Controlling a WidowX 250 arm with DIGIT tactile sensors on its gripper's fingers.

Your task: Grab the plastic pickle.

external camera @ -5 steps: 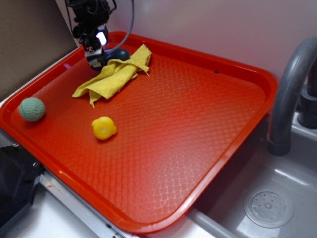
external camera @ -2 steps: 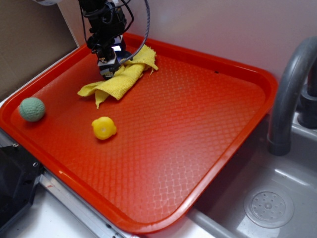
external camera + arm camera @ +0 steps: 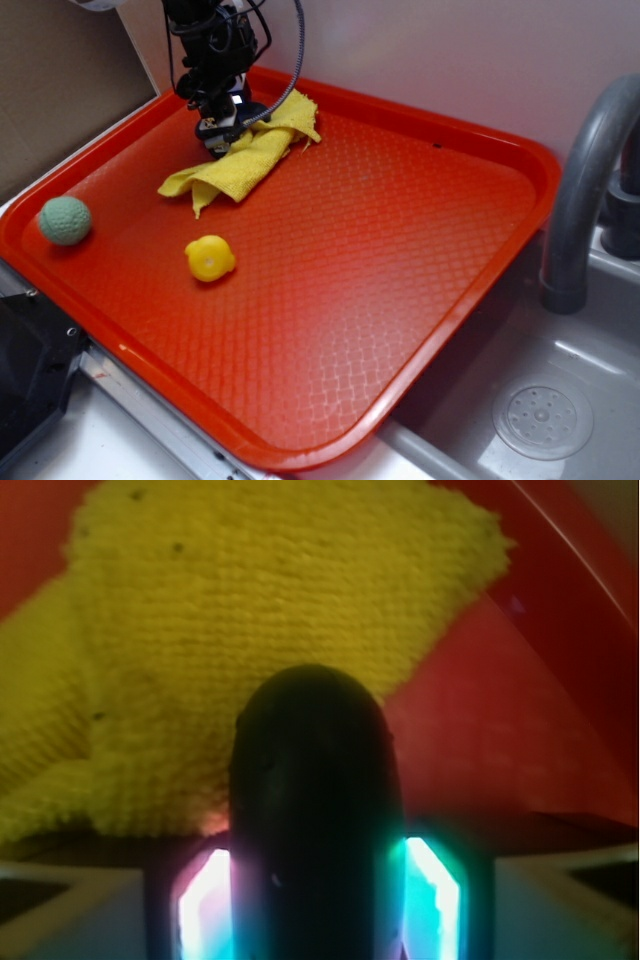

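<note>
The glossy, near-black oblong plastic pickle (image 3: 315, 810) runs lengthwise from 6 to 12 o'clock in the wrist view, rounded end at 12. The black hand (image 3: 222, 128) points down at the red plastic tray's (image 3: 420, 300) 11 o'clock corner, clamped on the pickle above the crumpled yellow cloth (image 3: 245, 155).

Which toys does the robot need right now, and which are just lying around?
Needed for the job:
- pickle, dark and shiny, sitting between the jaws
- gripper, down at the back of the tray

Just lying around:
- yellow cloth
- green ball
- small yellow toy
- red tray under everything
- grey tap and sink
</note>
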